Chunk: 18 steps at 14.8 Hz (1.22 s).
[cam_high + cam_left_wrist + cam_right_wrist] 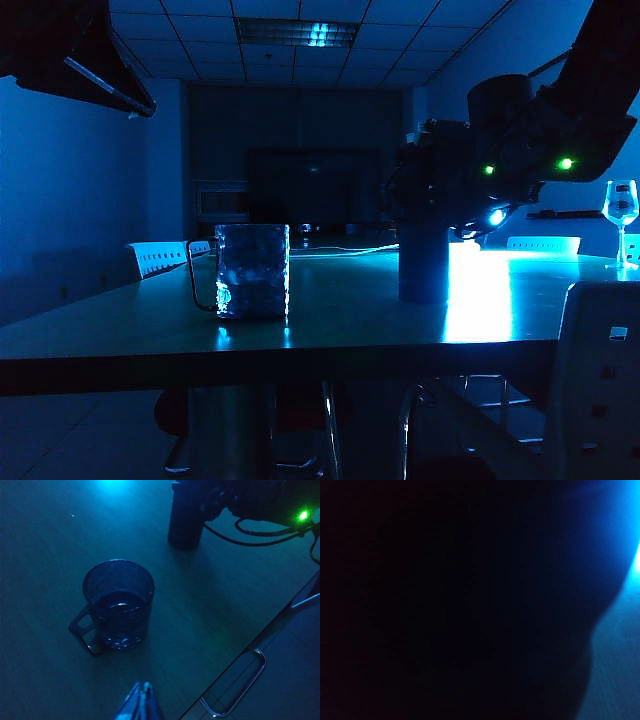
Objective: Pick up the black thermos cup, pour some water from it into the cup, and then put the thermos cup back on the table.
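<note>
Black thermos cup (424, 265): upright on the table (330, 310), toward its front edge, right gripper (440, 200) at its top.
Jaw state cannot be told; square and seat the grip before lifting. Cup (252, 271) well apart, near front edge. Left gripper (141, 702), jaws together, hovers beside it.
</note>
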### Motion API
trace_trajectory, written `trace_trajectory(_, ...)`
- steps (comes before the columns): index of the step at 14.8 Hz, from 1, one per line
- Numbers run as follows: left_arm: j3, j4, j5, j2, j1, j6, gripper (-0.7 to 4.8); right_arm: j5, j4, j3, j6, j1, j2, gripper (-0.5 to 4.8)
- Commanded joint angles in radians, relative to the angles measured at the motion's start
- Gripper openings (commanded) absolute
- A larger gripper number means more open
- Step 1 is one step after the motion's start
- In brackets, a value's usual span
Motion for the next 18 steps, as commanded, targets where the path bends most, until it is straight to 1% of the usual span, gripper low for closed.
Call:
trace_trajectory(1, 0.005, 0.005, 0.008, -0.002, -0.002, 0.0, -0.06, -0.051, 0.071, 0.01, 0.0, 0.003, -0.011, 3.86)
trace_trajectory(2, 0.005, 0.005, 0.008, -0.002, -0.002, 0.0, -0.06, -0.064, 0.07, 0.01, 0.0, 0.003, -0.011, 4.77)
trace_trajectory(6, 0.005, 0.005, 0.008, -0.002, -0.002, 0.0, -0.06, -0.091, 0.053, 0.01, -0.005, 0.003, -0.033, 4.79)
trace_trajectory(8, 0.005, 0.006, 0.008, -0.002, -0.002, 0.0, -0.06, -0.091, -0.011, 0.01, -0.012, 0.003, -0.064, 4.79)
trace_trajectory(9, 0.005, 0.006, 0.008, -0.002, -0.002, 0.0, -0.06, -0.091, -0.055, 0.01, -0.039, 0.003, -0.085, 4.79)
trace_trajectory(10, 0.005, 0.006, 0.008, -0.002, -0.002, -0.001, -0.06, -0.091, -0.107, 0.01, -0.066, 0.003, -0.11, 4.79)
trace_trajectory(11, 0.005, 0.006, 0.008, -0.002, -0.002, -0.001, -0.06, -0.09, -0.215, 0.01, -0.083, 0.003, -0.154, 4.79)
trace_trajectory(13, 0.005, 0.008, 0.008, -0.002, -0.002, -0.001, -0.06, -0.09, -0.367, 0.01, -0.102, 0.003, -0.211, 4.79)
trace_trajectory(17, 0.006, 0.028, 0.008, -0.005, -0.002, -0.001, -0.06, -0.091, -0.619, 0.01, -0.108, 0.003, -0.308, 4.79)
trace_trajectory(18, 0.008, 0.037, 0.028, -0.011, -0.002, -0.016, -0.06, -0.096, -0.669, 0.01, -0.101, 0.003, -0.351, 4.79)
